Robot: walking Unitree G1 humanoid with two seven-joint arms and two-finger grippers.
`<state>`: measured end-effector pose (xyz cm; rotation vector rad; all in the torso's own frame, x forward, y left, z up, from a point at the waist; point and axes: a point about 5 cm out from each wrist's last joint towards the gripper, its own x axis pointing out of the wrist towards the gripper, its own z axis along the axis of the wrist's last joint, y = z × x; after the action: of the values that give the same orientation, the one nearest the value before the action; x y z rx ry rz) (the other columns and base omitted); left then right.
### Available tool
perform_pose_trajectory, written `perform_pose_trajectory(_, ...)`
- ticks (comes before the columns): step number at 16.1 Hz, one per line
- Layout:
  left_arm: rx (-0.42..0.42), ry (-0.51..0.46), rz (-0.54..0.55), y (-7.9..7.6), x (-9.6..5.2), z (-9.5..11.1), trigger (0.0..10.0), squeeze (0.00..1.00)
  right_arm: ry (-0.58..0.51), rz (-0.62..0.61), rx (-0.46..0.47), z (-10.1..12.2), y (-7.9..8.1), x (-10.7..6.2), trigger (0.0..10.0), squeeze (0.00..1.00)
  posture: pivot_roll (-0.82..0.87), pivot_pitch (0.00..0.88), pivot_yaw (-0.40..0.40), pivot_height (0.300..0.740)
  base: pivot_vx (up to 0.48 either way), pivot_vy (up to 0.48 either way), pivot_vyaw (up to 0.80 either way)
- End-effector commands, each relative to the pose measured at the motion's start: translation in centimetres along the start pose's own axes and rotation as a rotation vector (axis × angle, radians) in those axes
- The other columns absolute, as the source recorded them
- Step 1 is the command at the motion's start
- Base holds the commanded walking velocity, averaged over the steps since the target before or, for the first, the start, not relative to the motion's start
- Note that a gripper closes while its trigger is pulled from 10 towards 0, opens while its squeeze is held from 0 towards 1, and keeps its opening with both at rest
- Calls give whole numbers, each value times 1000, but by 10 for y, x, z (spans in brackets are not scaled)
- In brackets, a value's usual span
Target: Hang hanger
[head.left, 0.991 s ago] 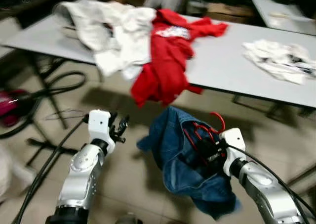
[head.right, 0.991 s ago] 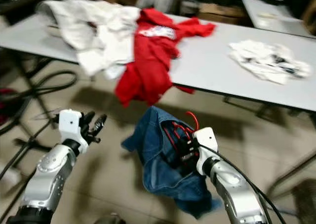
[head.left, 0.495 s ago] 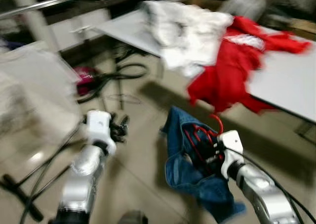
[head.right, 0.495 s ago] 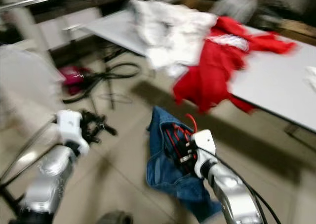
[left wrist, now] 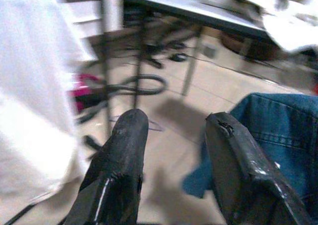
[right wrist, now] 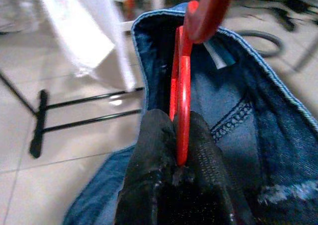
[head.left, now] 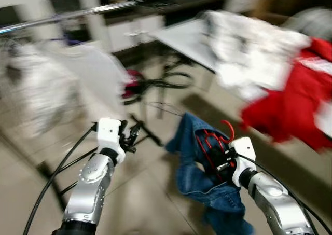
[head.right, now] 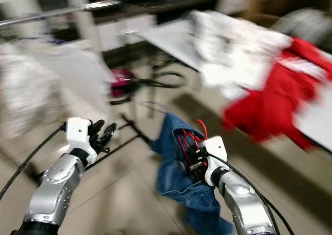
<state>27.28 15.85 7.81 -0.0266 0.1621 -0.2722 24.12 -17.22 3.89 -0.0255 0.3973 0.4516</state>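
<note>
Clothes rail (head.left: 78,14) crosses the upper left, pale garments (head.left: 57,84) hanging from it; this is where I judge the hanger has to go, so I'm facing it. View is motion-blurred, so the rail's exact height relative to my hands is hard to judge. Desk (head.left: 181,38) on the right carries a white heap (head.left: 249,53) and a red garment (head.left: 290,110), not needed now. Blue jeans (head.left: 199,165) droop from my right hand (right wrist: 176,135), which is pinched tight on the red hanger (right wrist: 180,101) low on its neck, leaving the hook (head.left: 228,127) free and up to catch the rail. My left hand (left wrist: 174,130) is held out front, fingers spread with nothing between them, probably ready to steady the denim.
</note>
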Motion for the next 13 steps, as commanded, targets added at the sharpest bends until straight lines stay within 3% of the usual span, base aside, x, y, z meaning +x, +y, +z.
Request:
perform_pose_trajectory(1,31,-9,19,7,-1,6,10000,0,-74,5,-24,18,0,5,10000,0,57,0,-33,740,285,0,800)
perform_pose_trajectory(3,46,-9,14,7,-1,6,10000,0,-84,-29,-18,20,-4,5,10000,0,59,0,-36,740,285,0,800)
perform_pose_trajectory(6,44,-10,14,6,-2,6,10000,0,-120,-112,33,26,-17,2,10000,0,63,0,-41,740,287,0,0)
perform_pose_trajectory(13,46,-12,8,5,0,7,10000,0,-132,-122,17,30,-17,2,10000,0,63,0,-44,740,294,0,0)
